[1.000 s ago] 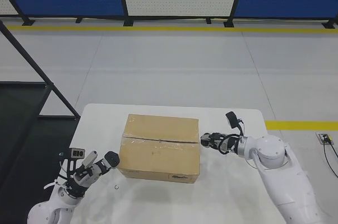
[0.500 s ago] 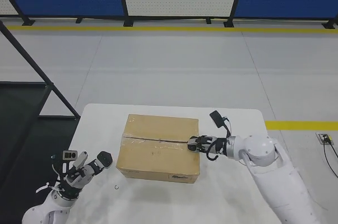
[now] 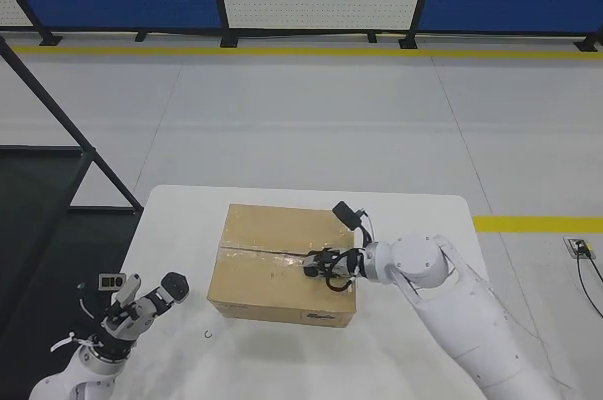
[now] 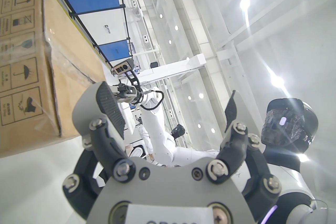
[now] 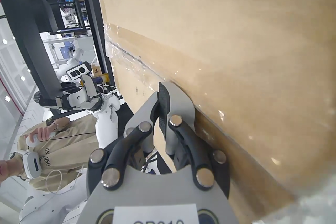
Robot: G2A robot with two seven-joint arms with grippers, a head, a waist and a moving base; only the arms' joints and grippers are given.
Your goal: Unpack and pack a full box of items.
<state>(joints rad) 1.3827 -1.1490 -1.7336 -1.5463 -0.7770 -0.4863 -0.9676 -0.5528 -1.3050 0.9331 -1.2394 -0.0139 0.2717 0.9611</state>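
Box (image 3: 286,263): centre of table (image 3: 181,220), flaps taped shut | right gripper (image 3: 313,264): fingers pressed together, empty, tip on tape seam (image 3: 261,250) | left gripper (image 3: 151,291): wide open, empty, apart from box | handling: stiff cardboard, probably heavy; tape slick; grip flap edges.

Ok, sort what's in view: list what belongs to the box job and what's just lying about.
For the job:
cardboard box, closed, tape along its seam
right hand, shut, on the box's top seam
left hand, open, beside the box and apart from it

Lying about:
small dark loop on the table
black frame beside the table
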